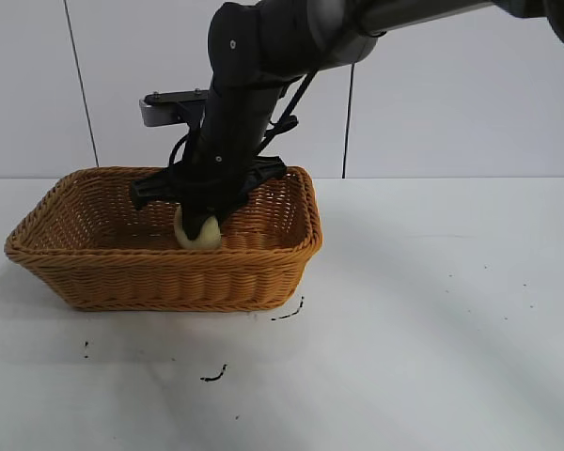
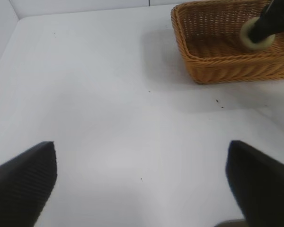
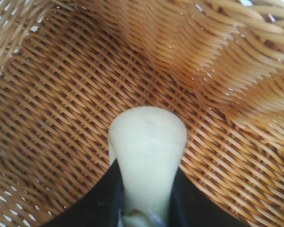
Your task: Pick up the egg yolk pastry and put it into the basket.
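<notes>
The pale yellow egg yolk pastry hangs low inside the orange-brown wicker basket, just above its woven floor. My right gripper reaches down into the basket from above and is shut on the pastry. In the right wrist view the pastry is pinched narrow between the two black fingers over the basket floor. My left gripper hovers open over bare table, far from the basket, with nothing between its fingers.
The basket stands on a white table with white wall panels behind it. Small dark marks lie on the table in front of the basket.
</notes>
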